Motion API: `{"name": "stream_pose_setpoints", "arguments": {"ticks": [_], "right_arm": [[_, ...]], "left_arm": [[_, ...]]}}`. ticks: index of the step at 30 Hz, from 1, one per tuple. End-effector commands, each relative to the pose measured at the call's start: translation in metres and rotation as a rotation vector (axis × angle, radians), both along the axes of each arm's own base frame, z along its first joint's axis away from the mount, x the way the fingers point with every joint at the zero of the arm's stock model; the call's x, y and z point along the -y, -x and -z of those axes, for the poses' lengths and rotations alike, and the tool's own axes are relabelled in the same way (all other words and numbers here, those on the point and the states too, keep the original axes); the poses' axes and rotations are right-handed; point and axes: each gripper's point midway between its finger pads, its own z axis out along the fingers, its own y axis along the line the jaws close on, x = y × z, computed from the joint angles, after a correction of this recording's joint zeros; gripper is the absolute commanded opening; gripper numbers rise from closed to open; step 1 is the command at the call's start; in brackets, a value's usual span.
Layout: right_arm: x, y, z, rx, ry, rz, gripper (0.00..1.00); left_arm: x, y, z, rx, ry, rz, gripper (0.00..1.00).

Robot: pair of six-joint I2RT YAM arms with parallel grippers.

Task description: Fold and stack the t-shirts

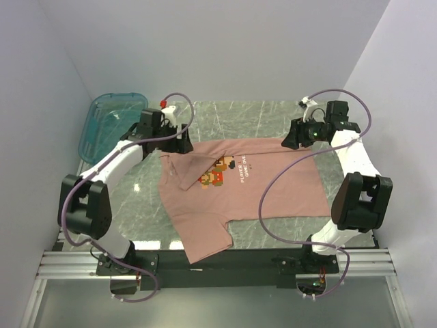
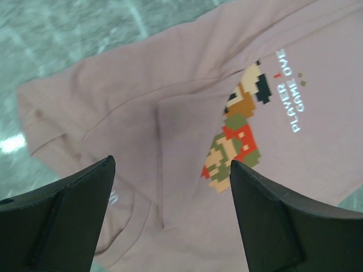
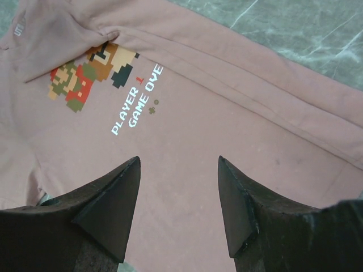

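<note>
Dusty-pink t-shirt (image 1: 205,212), white text (image 3: 136,107) "PLAYER 1 GAME OVE" (ending unclear), pixel figure (image 3: 91,71)

Wht txt "PLAYER 1 GAME OVE" on t-shirt (image 3: 187,158) chest.

The shirt (image 1: 239,198) is dusty-pink cloth, matt and soft, with creases; its print (image 2: 235,136) lies flat and matt too. The table (image 1: 273,113) looks like grey-green veined stone, smooth and glossy, with a glare patch at the left edge of the left wrist view. The bin (image 1: 109,116), upper left, is shiny translucent teal plastic. The left gripper (image 2: 173,164) and right gripper (image 3: 178,160) have black matt plastic fingers. The arms (image 1: 116,164) wear smooth white shells, and their cables (image 1: 261,205) are smooth lilac. The rail (image 1: 68,265) along the bottom is brushed metal.
</note>
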Motion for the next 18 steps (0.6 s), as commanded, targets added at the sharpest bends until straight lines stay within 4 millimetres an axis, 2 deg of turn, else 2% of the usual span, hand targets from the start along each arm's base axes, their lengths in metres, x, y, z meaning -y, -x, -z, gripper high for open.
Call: {"name": "stream_pose_setpoints", "arguments": {"ticks": [1,3,9,10,14,17,18], "right_arm": [[-0.002,-0.005,-0.013,0.013,-0.008,-0.004,0.63],[0.002,-0.008,-0.008,-0.002,0.001,0.007,0.63],[0.014,-0.027,-0.006,-0.023,0.003,0.065,0.63],[0.019,-0.034,-0.013,-0.009,0.002,0.076,0.63],[0.020,-0.041,-0.011,-0.038,-0.025,0.089,0.62],[0.020,-0.039,-0.008,-0.033,-0.023,0.091,0.62],[0.021,-0.038,-0.006,-0.034,-0.023,0.096,0.62]], "left_arm": [[-0.019,-0.003,-0.028,0.119,-0.007,-0.069,0.88],[-0.026,0.000,-0.037,0.157,-0.025,-0.097,0.89],[-0.036,0.012,-0.037,0.179,-0.047,-0.123,0.92],[-0.037,0.012,-0.037,0.177,-0.047,-0.127,0.92],[-0.033,0.010,-0.034,0.156,-0.023,-0.115,0.94],[-0.027,0.008,-0.027,0.107,0.021,-0.086,0.94],[-0.024,0.007,-0.020,0.080,0.032,-0.077,0.93]]}}
